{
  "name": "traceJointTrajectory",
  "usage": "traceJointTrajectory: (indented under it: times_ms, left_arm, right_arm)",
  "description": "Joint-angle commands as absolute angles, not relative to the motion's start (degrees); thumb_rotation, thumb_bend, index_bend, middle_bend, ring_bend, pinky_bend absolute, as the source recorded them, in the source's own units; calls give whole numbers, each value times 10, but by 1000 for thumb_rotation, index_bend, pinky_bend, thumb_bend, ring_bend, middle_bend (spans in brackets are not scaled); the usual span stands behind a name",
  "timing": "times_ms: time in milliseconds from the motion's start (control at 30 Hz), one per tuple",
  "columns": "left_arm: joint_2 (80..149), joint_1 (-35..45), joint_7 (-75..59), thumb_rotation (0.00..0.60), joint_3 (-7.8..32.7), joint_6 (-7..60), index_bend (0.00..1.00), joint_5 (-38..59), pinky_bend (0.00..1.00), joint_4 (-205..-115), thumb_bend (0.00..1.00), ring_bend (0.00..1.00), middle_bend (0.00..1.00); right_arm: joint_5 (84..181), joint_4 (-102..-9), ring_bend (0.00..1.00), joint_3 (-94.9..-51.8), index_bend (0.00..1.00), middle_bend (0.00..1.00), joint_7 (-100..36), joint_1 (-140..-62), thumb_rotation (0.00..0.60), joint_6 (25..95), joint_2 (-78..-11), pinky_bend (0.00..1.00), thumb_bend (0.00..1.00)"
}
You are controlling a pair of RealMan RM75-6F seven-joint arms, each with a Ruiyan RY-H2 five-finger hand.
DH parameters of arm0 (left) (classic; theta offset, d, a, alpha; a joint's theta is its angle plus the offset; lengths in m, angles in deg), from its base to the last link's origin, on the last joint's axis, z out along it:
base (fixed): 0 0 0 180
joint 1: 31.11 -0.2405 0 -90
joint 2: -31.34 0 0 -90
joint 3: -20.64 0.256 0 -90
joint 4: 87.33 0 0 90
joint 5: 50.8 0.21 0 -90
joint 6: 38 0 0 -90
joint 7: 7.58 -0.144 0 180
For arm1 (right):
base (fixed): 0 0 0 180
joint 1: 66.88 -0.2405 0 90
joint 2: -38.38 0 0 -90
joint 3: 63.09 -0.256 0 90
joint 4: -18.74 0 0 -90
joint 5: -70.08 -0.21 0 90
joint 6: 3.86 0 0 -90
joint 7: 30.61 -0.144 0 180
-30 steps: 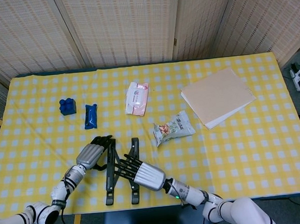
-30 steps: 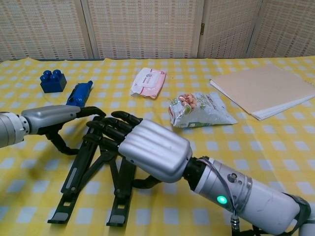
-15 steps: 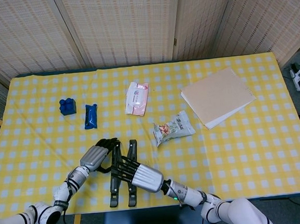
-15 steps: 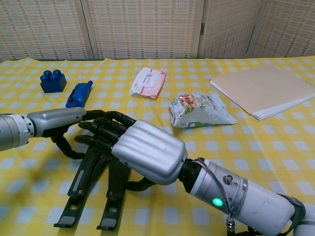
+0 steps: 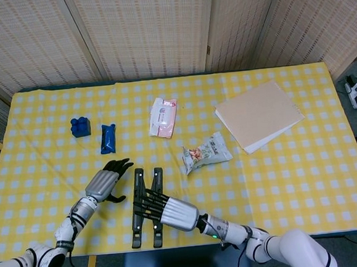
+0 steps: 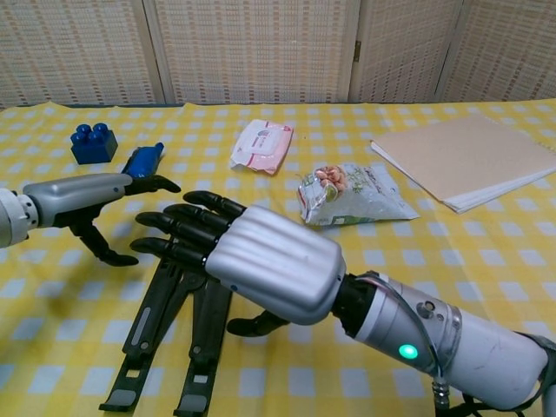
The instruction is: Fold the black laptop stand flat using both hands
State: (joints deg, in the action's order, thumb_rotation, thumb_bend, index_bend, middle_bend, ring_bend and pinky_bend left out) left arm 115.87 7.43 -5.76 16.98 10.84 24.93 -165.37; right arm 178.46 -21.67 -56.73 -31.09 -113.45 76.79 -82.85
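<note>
Here the counter, covered in yellow check cloth, is seen to carry everything, and near its front edge the black laptop stand is laid with its two rails close together and nearly parallel, apparently almost flat. The right hand is spread over the stand's upper part with fingers extended and nothing gripped; whether the palm actually presses the rails cannot be told. The left hand is held just beside the stand, apart from it, fingers loosely apart and empty. Further back a tan folder, a snack bag, a pink wipes packet and two blue items are set well apart from the work. With one hand off, it is judged that the hinge could spring back open, or the stand could be skidded sideways under uneven pressure.
</note>
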Motion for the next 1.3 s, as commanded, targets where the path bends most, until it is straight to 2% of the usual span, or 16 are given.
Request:
traceJointTrajectory:
  times_ms: [33,133,267,467,667,1300]
  left_arm:
    - [1140,61,-59,600,170,127,0,248,0,-1669,270,0,0]
    - [1119,50,-52,600,169,142,0,248,0,-1687,270,0,0]
    - [1095,37,-41,600,169,162,0,254,0,-1706,270,0,0]
    - [1080,21,-21,600,170,183,0,261,0,-1717,270,0,0]
    - [1076,15,-4,600,171,183,0,262,0,-1710,270,0,0]
    - [1074,4,57,600,171,181,0,274,0,-1678,270,0,0]
  right_arm:
    - [1779,-365,0,-564,0,0,-295,-1178,600,680,-728,0,214]
    - [1753,-490,0,-581,0,0,-259,-1221,600,580,-645,0,214]
    - [1699,-604,0,-613,0,0,-209,-1269,600,449,-571,0,214]
    - [1636,-644,0,-650,0,0,-138,-1318,600,324,-545,0,214]
    - [1598,-626,0,-668,0,0,-103,-1341,600,278,-566,0,214]
    - [1546,-572,0,-682,0,0,-65,-1396,600,205,-620,0,214]
